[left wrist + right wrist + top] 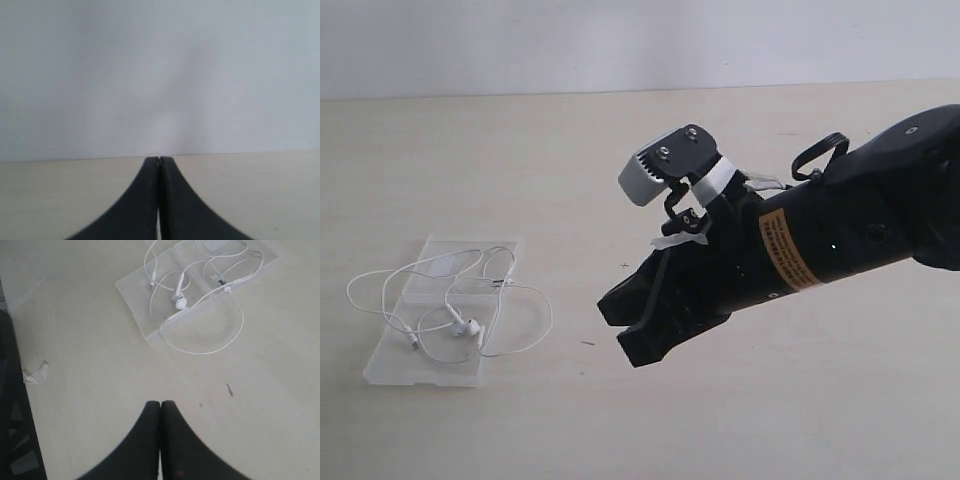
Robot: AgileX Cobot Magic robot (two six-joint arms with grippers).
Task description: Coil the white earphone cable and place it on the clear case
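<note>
Counter [470,150] first: pale, broad, carrying everything. Next in bulk, black right arm [840,230], stretched in above the middle, well apart from the work. Right jaws pressed together, gripping nothing. Left jaws likewise closed tight and empty, aimed over the counter toward a blank wall, nowhere in the exterior view. Then clear case [390,365], lying flat with both halves open near the counter's left side. Draped over it, white earphone cable [525,340] in slack, untidy loops rather than a neat coil, one wide loop spilling past the case edge onto the counter. Smallest, earbuds [472,327], lying close together on the case. Judged to be past the coiling step, cable already left on the case. Calls next for drawing the right arm back out of view, leaving the cable as it lies.
</note>
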